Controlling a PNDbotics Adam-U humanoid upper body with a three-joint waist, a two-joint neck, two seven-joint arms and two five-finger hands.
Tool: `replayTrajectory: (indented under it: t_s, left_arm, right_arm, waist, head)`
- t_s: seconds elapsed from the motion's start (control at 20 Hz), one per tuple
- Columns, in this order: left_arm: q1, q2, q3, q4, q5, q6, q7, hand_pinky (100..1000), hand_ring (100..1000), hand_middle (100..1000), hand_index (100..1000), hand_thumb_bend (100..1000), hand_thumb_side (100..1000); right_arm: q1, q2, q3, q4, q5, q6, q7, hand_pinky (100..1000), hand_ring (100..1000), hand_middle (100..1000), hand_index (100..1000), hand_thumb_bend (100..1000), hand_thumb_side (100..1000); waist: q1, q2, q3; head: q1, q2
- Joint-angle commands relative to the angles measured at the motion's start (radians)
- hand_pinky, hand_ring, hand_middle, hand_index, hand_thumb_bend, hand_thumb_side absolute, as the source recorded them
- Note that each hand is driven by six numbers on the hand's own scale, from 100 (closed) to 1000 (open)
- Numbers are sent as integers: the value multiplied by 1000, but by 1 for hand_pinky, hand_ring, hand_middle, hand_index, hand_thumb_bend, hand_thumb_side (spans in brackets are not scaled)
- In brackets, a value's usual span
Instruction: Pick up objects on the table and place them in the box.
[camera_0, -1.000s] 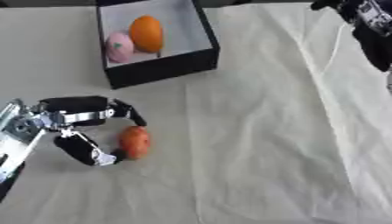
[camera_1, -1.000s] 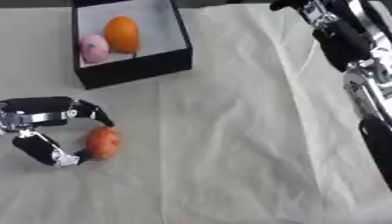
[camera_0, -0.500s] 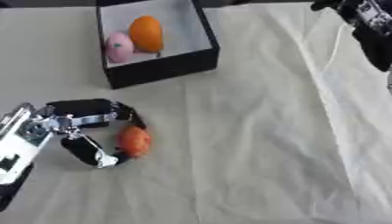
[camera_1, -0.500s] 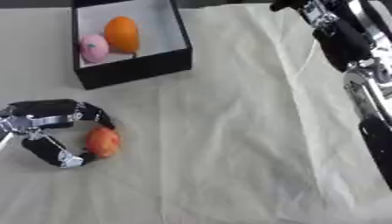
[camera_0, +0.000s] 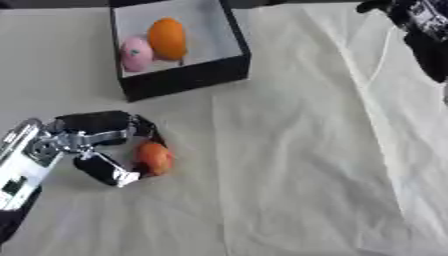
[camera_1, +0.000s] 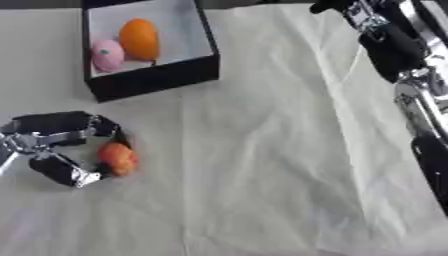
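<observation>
Left hand (camera_0: 92, 145) sits at the lower left of the left eye view, fingers and thumb curled around a small orange fruit (camera_0: 154, 158) that's lying on the cloth-covered table (camera_0: 289, 165), so it looks like it's pinching it from above and below, though I can't tell if the fruit is off the cloth. Up in the upper left is the black box (camera_0: 184, 77), already holding an orange ball (camera_0: 166, 39) and a pink egg-shaped thing (camera_0: 135, 53). Right hand (camera_0: 418, 15) pokes in at the upper right corner, and honestly I can't tell what its fingers are doing. Over in the right eye view it's the same deal, just shifted: fruit in the left hand at the left edge mid-frame, box well apart from it toward the top, right arm running down the right side. My read is we're at the grasp step for the last loose object. Next move needs a clean lift, then a carry up toward the box and a release over the free white floor beside the other two.
</observation>
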Motion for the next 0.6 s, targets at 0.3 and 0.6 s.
replayTrajectory:
  t_s: [0.3, 0.6]
  left_arm:
    - [-20, 60, 35, -144, 85, 2, 8, 794, 758, 597, 649, 100, 232]
    - [-64, 114, 88, -273, 152, -16, 100, 738, 707, 555, 613, 100, 183]
  right_arm:
    - [-2, -17, -14, -18, -5, 5, -1, 961, 703, 639, 749, 100, 524]
    - [-9, -29, -18, -18, -24, -7, -5, 960, 705, 641, 750, 100, 526]
  waist:
    - [8, -37, 5]
    - [9, -41, 5]
  head:
    - [-8, -1]
    - [-6, -1]
